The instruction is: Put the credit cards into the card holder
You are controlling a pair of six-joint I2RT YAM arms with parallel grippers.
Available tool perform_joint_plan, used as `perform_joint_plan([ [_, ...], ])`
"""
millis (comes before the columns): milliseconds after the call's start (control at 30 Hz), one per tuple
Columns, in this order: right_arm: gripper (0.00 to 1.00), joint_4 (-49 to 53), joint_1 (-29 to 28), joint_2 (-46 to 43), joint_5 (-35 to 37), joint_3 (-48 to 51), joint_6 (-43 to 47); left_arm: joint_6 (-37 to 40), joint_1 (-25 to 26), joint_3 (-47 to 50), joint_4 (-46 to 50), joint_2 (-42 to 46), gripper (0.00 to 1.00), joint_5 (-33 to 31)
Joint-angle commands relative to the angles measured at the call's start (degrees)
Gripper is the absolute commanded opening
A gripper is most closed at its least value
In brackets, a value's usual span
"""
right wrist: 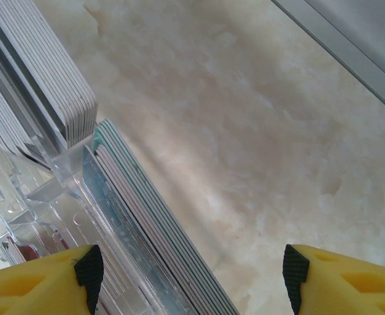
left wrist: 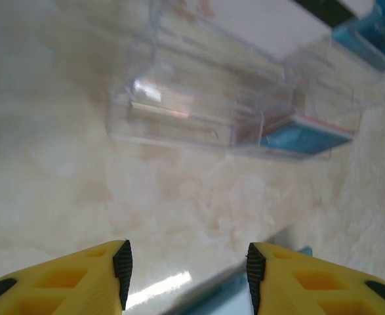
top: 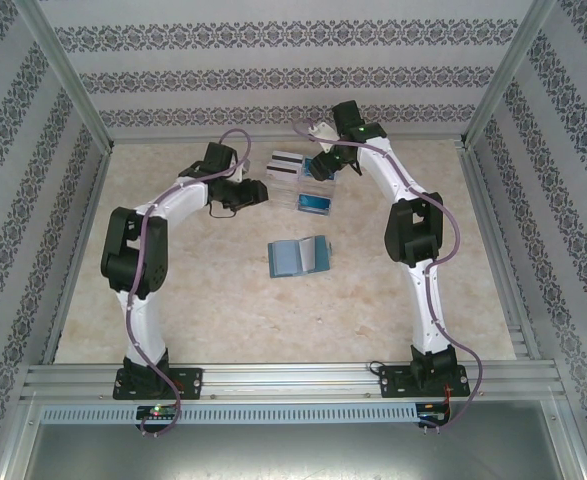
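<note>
The credit cards stand on edge in a clear tray (top: 295,182): a white, black-striped stack (top: 285,163) (right wrist: 41,79) and a blue stack (top: 313,204) (right wrist: 153,223) (left wrist: 303,134). The teal card holder (top: 300,256) lies open on the table, nearer the arms than the tray. My right gripper (top: 322,165) (right wrist: 193,269) is open wide just above the blue stack, one finger over the tray and one over the bare table. My left gripper (top: 261,192) (left wrist: 187,262) is open beside the tray's left side, nothing between its pads. A blurred teal edge (left wrist: 244,295) shows below its fingers.
The tray (left wrist: 199,111) has several clear compartments, and its near-left ones look empty. Beige marble tabletop (top: 223,300) spreads around the holder. Patterned walls and metal posts (top: 488,95) close in the sides and back, with a rail (top: 293,385) along the front.
</note>
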State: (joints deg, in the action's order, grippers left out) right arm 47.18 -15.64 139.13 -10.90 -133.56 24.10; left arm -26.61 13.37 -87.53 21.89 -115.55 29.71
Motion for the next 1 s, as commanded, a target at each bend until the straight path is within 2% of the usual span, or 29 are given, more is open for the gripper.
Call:
perform_joint_plan([
  [0, 0.74, 1.43, -0.10, 1.01, 0.88, -2.02, 0.87, 0.86, -0.45, -5.87, 0.93, -4.07, 0.52, -2.20],
  [167, 0.74, 1.22, -0.12, 0.80, 0.77, -2.06, 0.60, -0.40, -0.45, -10.96, 2.20, -10.11, 0.51, -3.14],
  [700, 0.74, 1.17, 0.25, 0.35, 0.63, -2.23, 0.38, 0.86, 0.43, -20.00, 7.29, -18.67, 0.50, -9.49],
  [967, 0.75, 1.37, 1.09, 0.85, -0.82, -4.40, -1.16, 3.05, 0.91, -17.80, 9.56, -18.09, 0.49, -10.89],
])
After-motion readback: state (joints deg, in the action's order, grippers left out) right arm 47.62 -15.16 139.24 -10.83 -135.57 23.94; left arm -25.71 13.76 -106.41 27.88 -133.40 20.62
